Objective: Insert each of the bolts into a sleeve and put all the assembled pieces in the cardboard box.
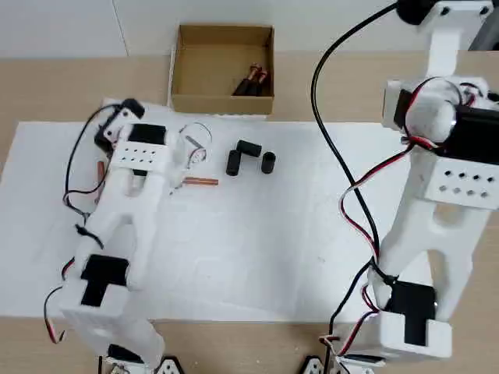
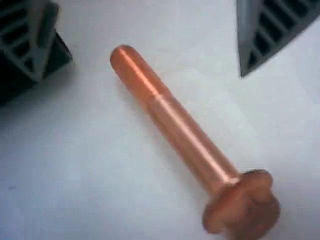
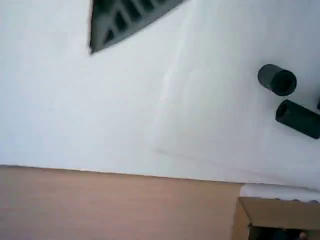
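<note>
As it lies, bolt (image 1: 201, 181), axis sideways

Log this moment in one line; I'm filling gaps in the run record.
left end effector: open, over bolt | sleeves: three loose on sheet | cardboard box: assembled pieces inside | right arm: away from parts

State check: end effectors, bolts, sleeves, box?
bolt: lying flat on the sheet, unsleeved.
second bolt: lying loose beside the left arm.
left end effector: open, over the bolt, not touching it.
right end effector: open or shut, cannot tell.
sleeves: three, loose on the sheet, no bolts in them.
box: open, assembled pieces inside.
</note>
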